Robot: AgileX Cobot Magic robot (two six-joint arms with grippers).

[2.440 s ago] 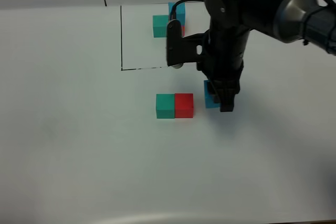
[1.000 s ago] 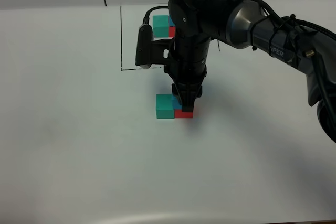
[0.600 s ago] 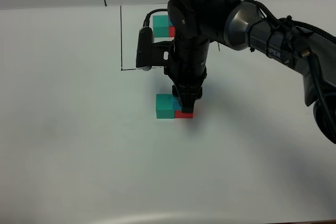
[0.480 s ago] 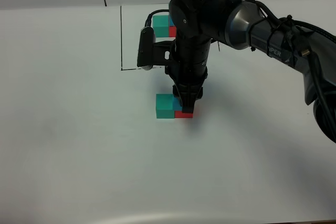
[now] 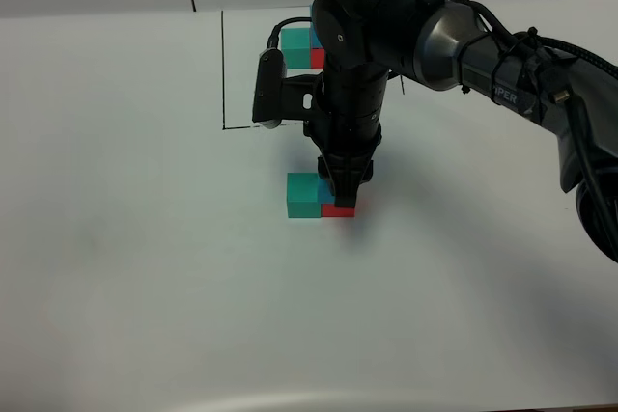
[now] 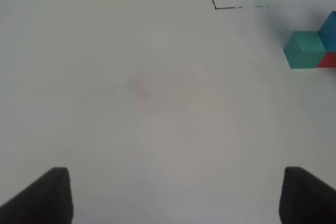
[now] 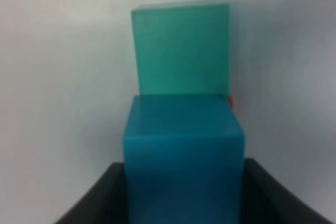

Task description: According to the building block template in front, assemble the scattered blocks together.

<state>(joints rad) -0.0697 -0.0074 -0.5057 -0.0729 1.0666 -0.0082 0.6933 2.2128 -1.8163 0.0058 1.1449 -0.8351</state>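
While the right claw (image 5: 340, 190) grips it, the blue cube (image 7: 184, 150) sits atop the red cube (image 5: 336, 210).

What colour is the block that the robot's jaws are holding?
Blue; the blue block shows best in the right wrist view, above the red one.

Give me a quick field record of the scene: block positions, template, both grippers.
blue block: between the right gripper fingers, on top of the red block
green block: on the table, touching the red block's side
template: outlined rectangle behind, partly hidden by the arm
left gripper: open, empty, away from the blocks
table: white
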